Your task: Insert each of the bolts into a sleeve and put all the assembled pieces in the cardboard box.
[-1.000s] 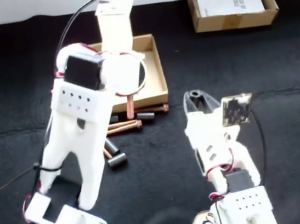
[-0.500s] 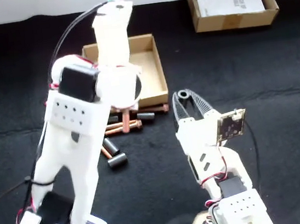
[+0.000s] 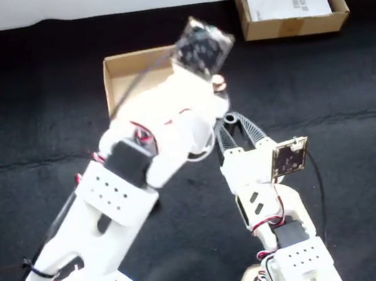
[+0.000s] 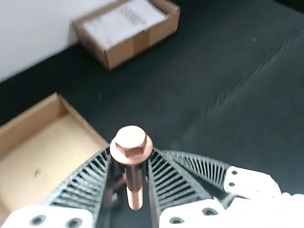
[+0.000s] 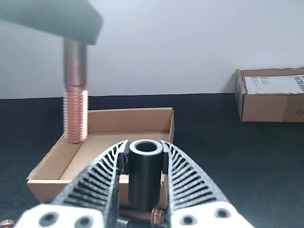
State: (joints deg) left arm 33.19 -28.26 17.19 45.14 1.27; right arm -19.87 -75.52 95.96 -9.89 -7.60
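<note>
My left gripper [image 4: 130, 157] is shut on a copper bolt [image 4: 131, 145], head toward the camera, shaft between the fingers. In the high view the left gripper [image 3: 218, 93] hangs just beyond the right gripper [image 3: 232, 125], the bolt [image 3: 219, 82] showing at its tip. My right gripper [image 5: 145, 147] is shut on an upright black sleeve [image 5: 144, 175], its bore open toward the camera. The bolt's threaded end [image 5: 75, 116] hangs beside and above the sleeve, apart from it. The open cardboard box [image 3: 123, 73] lies behind both grippers, partly hidden by the left arm.
A second cardboard box [image 3: 291, 2] with a printed sheet in it sits at the back right. Loose copper bolts [image 5: 153, 216] lie on the black cloth just in front of the open box [image 5: 118, 124]. The left arm crosses the table's middle.
The left arm has swung right from over the open box to above the right gripper, carrying the bolt. The right gripper shifted slightly left, then held still.
</note>
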